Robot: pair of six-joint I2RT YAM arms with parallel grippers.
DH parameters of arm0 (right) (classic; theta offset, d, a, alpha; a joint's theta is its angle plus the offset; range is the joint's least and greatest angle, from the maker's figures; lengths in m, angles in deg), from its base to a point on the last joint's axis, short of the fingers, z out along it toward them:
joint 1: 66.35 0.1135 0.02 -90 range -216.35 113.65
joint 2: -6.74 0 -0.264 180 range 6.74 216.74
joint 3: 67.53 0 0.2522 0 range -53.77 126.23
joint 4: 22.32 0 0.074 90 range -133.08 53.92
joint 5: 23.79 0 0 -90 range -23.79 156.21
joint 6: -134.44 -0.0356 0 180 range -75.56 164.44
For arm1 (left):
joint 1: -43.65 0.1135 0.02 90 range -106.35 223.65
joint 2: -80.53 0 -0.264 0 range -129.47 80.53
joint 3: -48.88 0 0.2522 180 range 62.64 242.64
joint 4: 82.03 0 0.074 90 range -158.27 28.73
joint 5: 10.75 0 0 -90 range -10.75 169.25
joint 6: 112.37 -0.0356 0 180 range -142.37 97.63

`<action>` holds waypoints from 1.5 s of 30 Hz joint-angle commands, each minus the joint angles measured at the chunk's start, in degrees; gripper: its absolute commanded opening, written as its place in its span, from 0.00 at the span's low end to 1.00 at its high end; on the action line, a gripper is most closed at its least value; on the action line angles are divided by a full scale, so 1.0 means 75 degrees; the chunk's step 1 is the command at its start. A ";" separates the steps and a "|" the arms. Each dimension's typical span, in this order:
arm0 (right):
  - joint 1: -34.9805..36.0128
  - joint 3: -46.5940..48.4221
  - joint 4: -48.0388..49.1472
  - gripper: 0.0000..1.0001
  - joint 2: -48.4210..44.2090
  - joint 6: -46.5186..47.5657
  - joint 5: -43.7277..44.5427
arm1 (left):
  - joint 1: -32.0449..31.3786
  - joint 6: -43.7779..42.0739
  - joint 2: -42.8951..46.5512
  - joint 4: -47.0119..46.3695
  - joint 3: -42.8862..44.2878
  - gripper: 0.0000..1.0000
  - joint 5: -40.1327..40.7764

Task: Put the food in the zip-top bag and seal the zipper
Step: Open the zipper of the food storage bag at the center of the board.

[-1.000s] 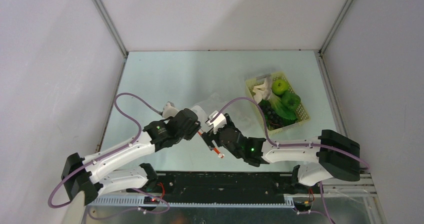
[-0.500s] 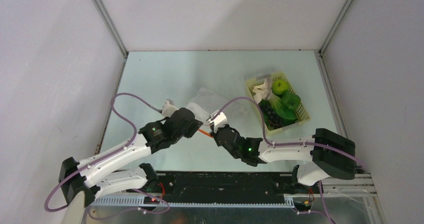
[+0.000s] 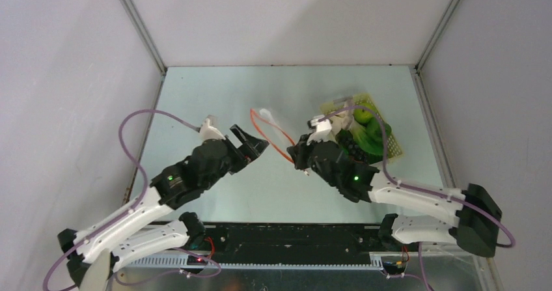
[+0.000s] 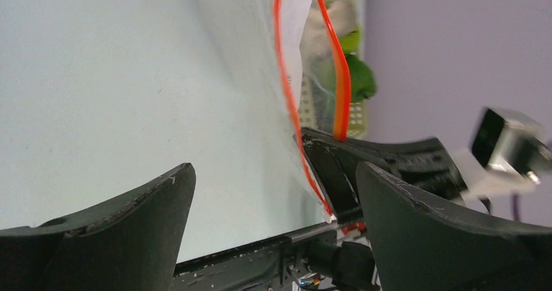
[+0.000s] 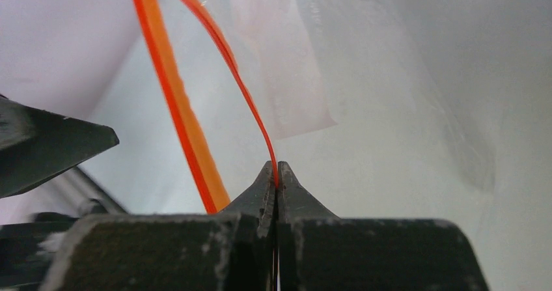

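Observation:
The clear zip-top bag (image 3: 267, 118) hangs mid-table with its mouth open, the orange-red zipper (image 5: 170, 89) forming a loop. My right gripper (image 3: 300, 156) is shut on one zipper strip, which is pinched at the jaw tips (image 5: 276, 174). To the left of the bag my left gripper (image 3: 251, 144) stands open and holds nothing. In its wrist view the bag (image 4: 286, 76) hangs ahead of the wide-open fingers (image 4: 130, 219). The food, with a green apple (image 3: 363, 114), white mushrooms (image 3: 338, 118) and dark grapes (image 3: 352, 149), lies in the basket.
A pale yellow perforated basket (image 3: 395, 149) sits at the right of the table, just behind my right wrist. Grey walls enclose the table on three sides. The black rail of the arm bases (image 3: 293, 232) runs along the near edge.
My left gripper opened, let go of the bag and drew back left. My right gripper shut on the zipper strip and carried the bag up and right toward the basket.

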 commanded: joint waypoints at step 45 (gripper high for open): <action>0.1101 0.0903 0.0609 0.00 0.0404 -0.0699 0.1154 | -0.0084 -0.0644 -0.2551 0.1323 0.1560 0.70 0.1011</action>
